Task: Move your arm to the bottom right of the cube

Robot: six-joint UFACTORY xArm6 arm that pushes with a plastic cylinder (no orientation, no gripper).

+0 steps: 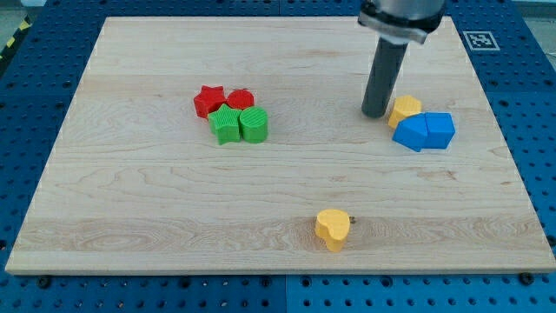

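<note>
Fingers were absent: the rod carried no gripper, so nothing was grasped, and my tip rested on the board just left of the yellow block. The blue cube sat at the view's right, touching a second blue block and that yellow block. To finish well, the tip should probably swing below both blue blocks, stopping lower-right of the cube without contact. Red and green blocks lay close together.
</note>
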